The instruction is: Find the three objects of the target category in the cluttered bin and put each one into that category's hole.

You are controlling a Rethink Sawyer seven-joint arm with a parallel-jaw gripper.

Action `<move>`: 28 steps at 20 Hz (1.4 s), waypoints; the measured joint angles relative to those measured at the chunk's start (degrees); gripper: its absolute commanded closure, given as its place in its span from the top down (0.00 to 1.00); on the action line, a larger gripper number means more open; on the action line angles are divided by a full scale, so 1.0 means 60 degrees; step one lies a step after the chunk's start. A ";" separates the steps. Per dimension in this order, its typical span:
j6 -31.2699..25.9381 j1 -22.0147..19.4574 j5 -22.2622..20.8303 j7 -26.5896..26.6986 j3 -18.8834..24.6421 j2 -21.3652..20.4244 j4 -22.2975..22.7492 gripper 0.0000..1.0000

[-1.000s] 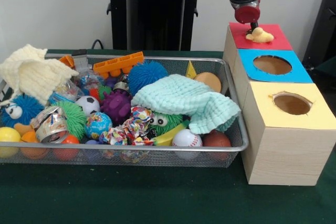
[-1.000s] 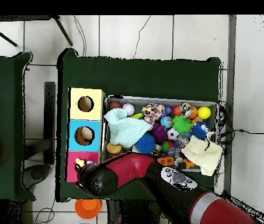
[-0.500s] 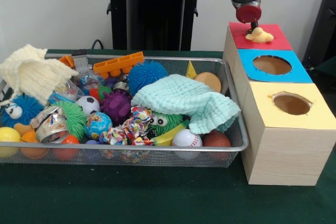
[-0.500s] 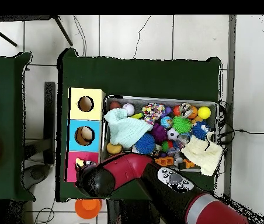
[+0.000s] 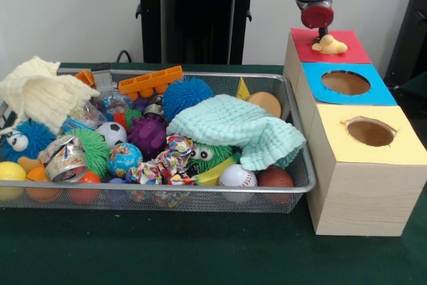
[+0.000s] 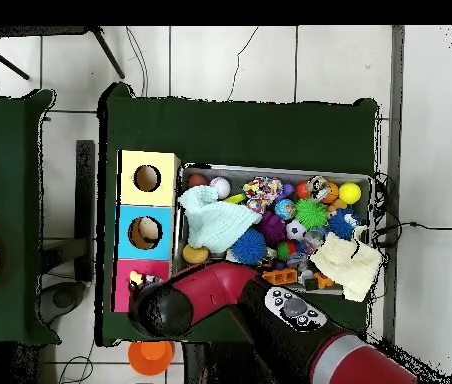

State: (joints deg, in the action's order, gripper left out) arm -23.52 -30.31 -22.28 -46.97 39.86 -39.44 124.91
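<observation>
Gripper (image 5: pixel 322 32) at upper right of front view, directly above the yellow duck (image 5: pixel 330 45) on the red box top (image 5: pixel 347 48). Fingers: cannot tell if open or closed, too small to resolve. Blue box (image 5: pixel 373 88) and yellow box (image 5: pixel 393 145) holes visible. Wire bin (image 5: pixel 293 165) lower left, full of clutter, teal cloth (image 5: pixel 237 128) on top.

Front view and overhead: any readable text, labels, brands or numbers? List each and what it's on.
None can be read.
Crushed can: printed markings, too blurred to read.
Globe ball: map pattern only, no legible words.
Red, blue and yellow box tops: plain colour, no lettering.
</observation>
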 measured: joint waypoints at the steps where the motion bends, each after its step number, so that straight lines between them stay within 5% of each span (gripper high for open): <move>1: -0.0082 0.0042 0.0019 0.0000 -0.0018 -0.0028 -0.0030 0.00; 13: -0.0642 0.0024 0.0400 0.0000 -0.0050 -0.0122 -0.0291 0.00; 28: -0.1547 -0.0808 0.1181 0.0000 0.0004 -0.0137 -0.0566 0.00</move>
State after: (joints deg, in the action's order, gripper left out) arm -32.80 -35.16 -15.19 -46.97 39.89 -40.26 121.51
